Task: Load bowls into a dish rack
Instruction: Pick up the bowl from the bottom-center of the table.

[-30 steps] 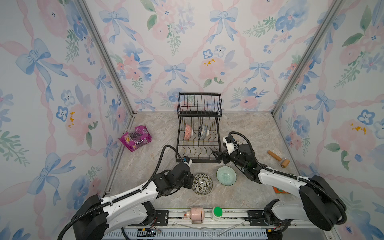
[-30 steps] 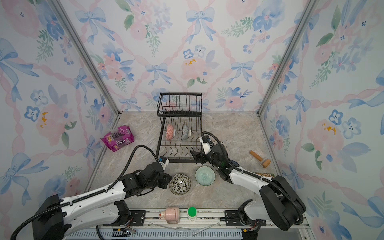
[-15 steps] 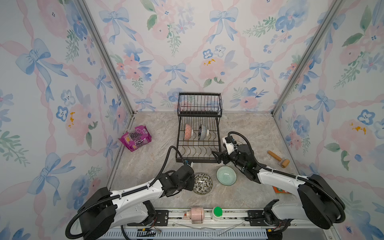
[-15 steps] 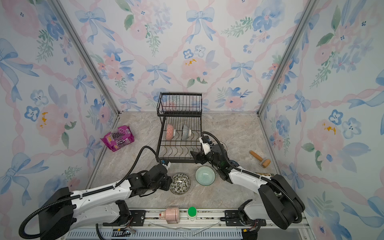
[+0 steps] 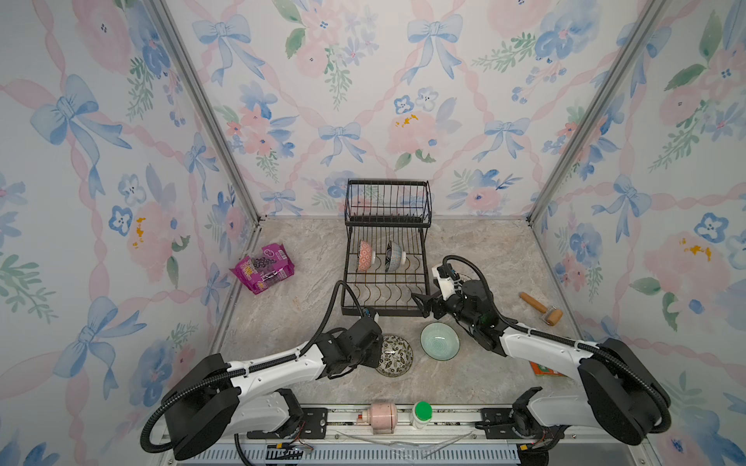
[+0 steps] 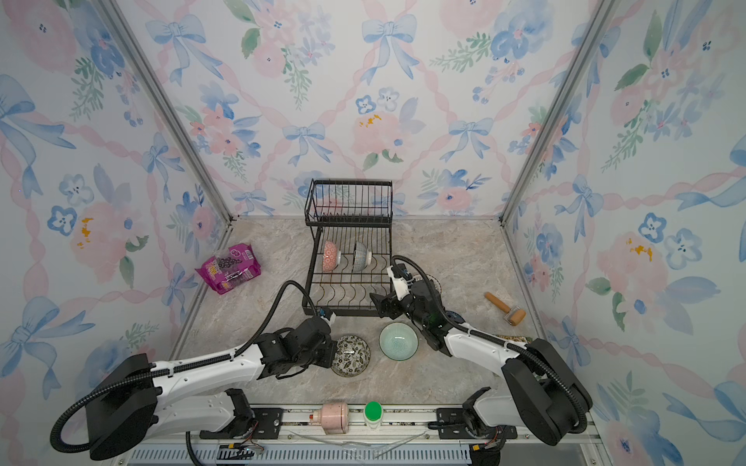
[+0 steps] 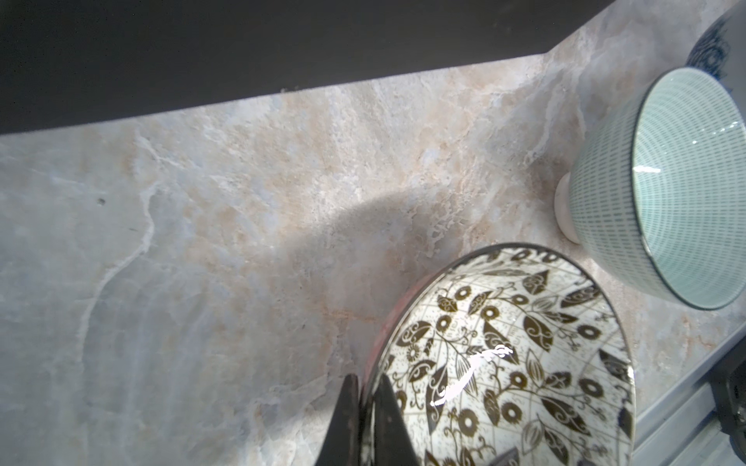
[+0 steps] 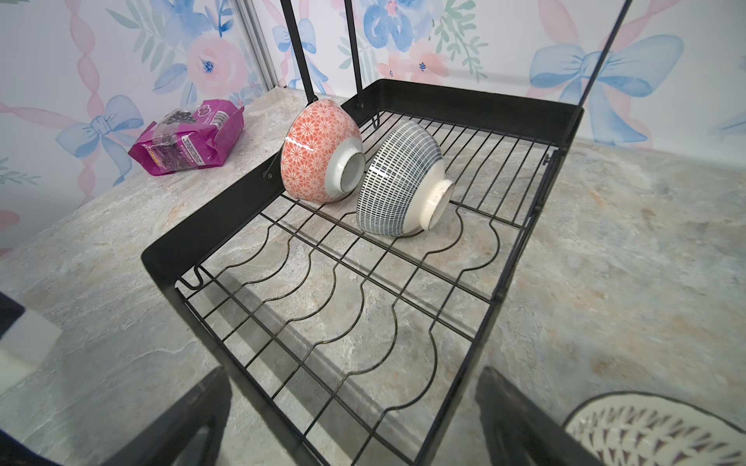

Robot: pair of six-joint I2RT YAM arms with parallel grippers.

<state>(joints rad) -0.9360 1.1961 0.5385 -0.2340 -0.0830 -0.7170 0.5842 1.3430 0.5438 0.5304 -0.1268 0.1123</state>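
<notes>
A black-and-cream floral bowl (image 5: 395, 356) (image 7: 504, 363) sits upright on the table in front of the dish rack (image 5: 385, 311). My left gripper (image 5: 377, 355) (image 7: 365, 403) is shut on its near rim, one finger inside and one outside. A pale mint green bowl (image 5: 440, 341) (image 7: 666, 181) stands just right of it. In the rack's slotted tier lean a pink-red bowl (image 8: 319, 151) and a white-and-black lattice bowl (image 8: 399, 181). My right gripper (image 5: 422, 304) (image 8: 351, 419) hangs open and empty over the rack's front right corner. A petal-patterned bowl (image 8: 646, 431) lies beside it.
A purple snack packet (image 5: 263, 268) lies at the left wall. A wooden roller (image 5: 541, 308) lies at the right. A pink jar (image 5: 381, 417) and a green-capped bottle (image 5: 422, 411) sit on the front rail. A blue-patterned bowl (image 7: 714, 52) shows behind the mint one.
My left gripper has lowered onto the floral bowl's rim and closed on it. The bowls and the right arm have not moved.
</notes>
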